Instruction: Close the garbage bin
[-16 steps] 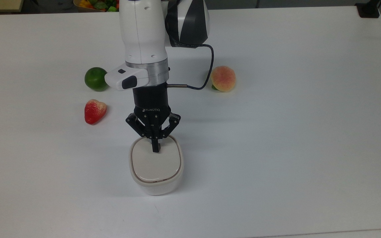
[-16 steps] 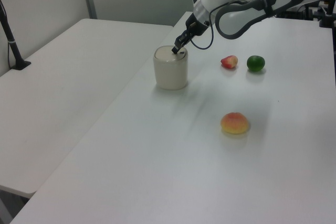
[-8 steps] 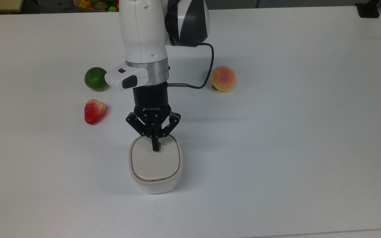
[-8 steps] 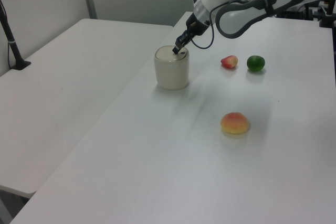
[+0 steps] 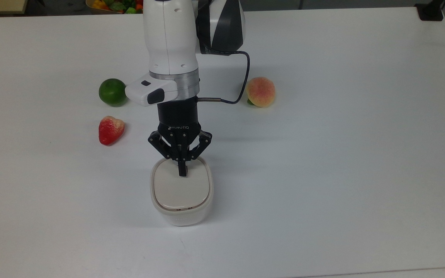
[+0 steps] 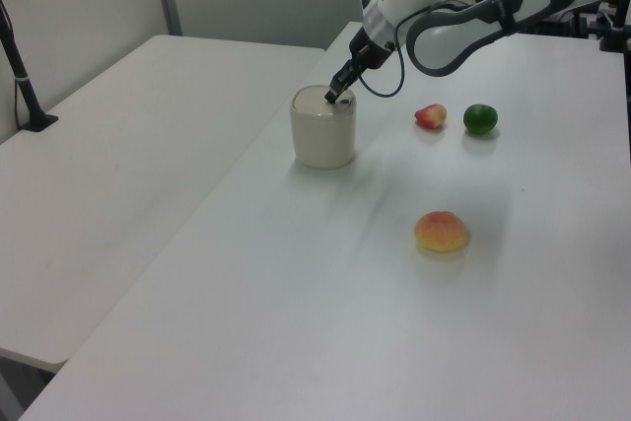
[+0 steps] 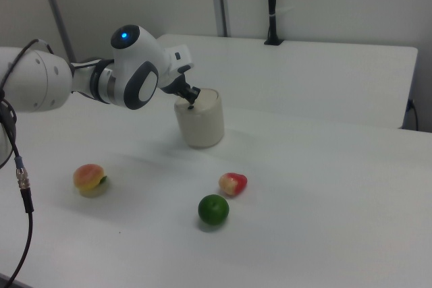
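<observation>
- Table (image 5: 342, 154): white, flat, bearing every item listed below.
- Robot arm (image 5: 170, 50): white casing with a black wrist section, reaching down over the garbage bin; dark cable looped off the wrist toward the peach side in the top view.
- Garbage bin (image 5: 182, 214): small, white, rounded-square, upright on the table, directly under the arm's end. Beige lid (image 5: 182, 189) lying flat within the rim, apparently shut. Also seen upright in the left view (image 6: 322, 135) and in the right view (image 7: 200, 123).
- Gripper (image 5: 182, 172): black, pointing down at the lid edge nearest the arm. Fingers drawn together into a single narrow tip, nothing between them. Tip at or just above the lid surface; contact not confirmable. Same placement noted in the left view (image 6: 338, 96) and the right view (image 7: 191, 102).
- Peach (image 5: 260, 91): well apart from the garbage bin, beyond it and to the top view's right.
- Green lime (image 5: 112, 92): well apart from the garbage bin, beyond it and to the top view's left.
- Strawberry (image 5: 110, 129): between lime and garbage bin, apart from both, on the top view's left of the bin.
</observation>
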`<state>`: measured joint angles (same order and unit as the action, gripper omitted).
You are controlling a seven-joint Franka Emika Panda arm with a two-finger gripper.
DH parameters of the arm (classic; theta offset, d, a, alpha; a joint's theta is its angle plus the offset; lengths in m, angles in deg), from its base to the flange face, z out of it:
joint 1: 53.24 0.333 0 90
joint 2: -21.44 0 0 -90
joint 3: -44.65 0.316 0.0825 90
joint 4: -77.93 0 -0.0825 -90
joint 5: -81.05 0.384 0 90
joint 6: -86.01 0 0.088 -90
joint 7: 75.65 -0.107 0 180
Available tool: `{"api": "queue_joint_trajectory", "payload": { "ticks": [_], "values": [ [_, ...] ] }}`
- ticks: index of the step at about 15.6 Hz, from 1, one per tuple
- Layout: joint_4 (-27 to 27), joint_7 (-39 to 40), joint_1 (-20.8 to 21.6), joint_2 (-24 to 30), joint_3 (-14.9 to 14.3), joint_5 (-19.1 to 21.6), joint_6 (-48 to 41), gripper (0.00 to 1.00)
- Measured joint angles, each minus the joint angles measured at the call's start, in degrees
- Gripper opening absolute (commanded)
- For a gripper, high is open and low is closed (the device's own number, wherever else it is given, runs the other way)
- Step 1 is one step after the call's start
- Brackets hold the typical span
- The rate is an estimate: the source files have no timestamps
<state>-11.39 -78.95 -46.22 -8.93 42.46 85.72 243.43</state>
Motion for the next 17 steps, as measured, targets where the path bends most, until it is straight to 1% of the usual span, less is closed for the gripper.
{"api": "queue_joint_trajectory", "payload": {
  "ticks": [8, 11, 12, 13, 14, 15, 17],
  "values": [
    [-0.24, -0.06, -0.30, 0.80, 0.00, 0.00, -0.22, 0.00],
    [-0.23, -0.06, -0.79, 3.10, 0.00, 0.01, -4.62, 0.01],
    [-0.24, -0.06, -0.91, 4.14, 0.00, 0.01, -6.44, 0.06],
    [-0.23, -0.06, -0.95, 5.28, 0.00, 0.01, -8.62, 0.14],
    [-0.23, -0.09, -0.96, 6.46, 0.00, 0.01, -11.22, 0.29],
    [-0.23, -0.09, -0.96, 7.71, 0.00, 0.01, -14.16, 0.38],
    [-0.24, -0.10, -0.97, 10.21, 0.00, 0.01, -19.70, 0.52]
  ]
}}
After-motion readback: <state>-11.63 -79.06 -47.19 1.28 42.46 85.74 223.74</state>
